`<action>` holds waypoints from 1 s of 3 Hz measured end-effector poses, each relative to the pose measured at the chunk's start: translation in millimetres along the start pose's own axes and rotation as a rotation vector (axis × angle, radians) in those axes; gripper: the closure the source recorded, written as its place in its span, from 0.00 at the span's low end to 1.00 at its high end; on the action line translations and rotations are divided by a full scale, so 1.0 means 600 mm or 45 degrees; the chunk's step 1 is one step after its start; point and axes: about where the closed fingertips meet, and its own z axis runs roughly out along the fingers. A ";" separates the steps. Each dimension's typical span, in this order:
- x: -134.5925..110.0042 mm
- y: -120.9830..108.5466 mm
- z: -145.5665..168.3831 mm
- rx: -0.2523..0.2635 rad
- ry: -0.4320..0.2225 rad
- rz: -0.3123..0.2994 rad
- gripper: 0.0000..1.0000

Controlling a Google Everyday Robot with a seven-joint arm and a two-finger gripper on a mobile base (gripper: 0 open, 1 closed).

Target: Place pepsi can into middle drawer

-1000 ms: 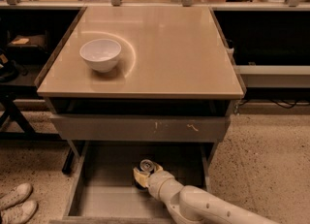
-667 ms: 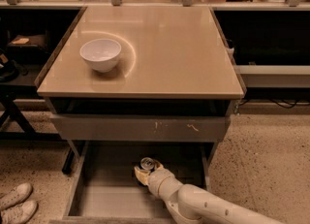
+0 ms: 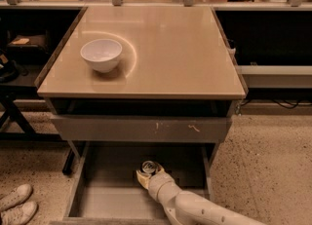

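Note:
The middle drawer [image 3: 102, 195] is pulled out under the table, with a flat grey floor and thin side walls. The pepsi can [image 3: 147, 166] stands upright inside it near the back; only its silver top and a little dark side show. My gripper [image 3: 147, 172] reaches into the drawer from the lower right on a white arm. Its pale fingers [image 3: 143, 178] close around the can, which sits low, at or just above the drawer floor.
A white bowl [image 3: 101, 54] sits on the beige tabletop [image 3: 175, 48] at the left. The shut drawer above has a grey front with pale scratch marks [image 3: 190, 128]. White shoes [image 3: 14, 204] lie on the floor at the left. Cluttered benches run along the back.
The arm and can have hardly moved; the gripper has only shifted very slightly inside the drawer. The bowl is as before.

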 end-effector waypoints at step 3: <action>0.026 -0.008 0.012 0.046 -0.003 -0.027 0.82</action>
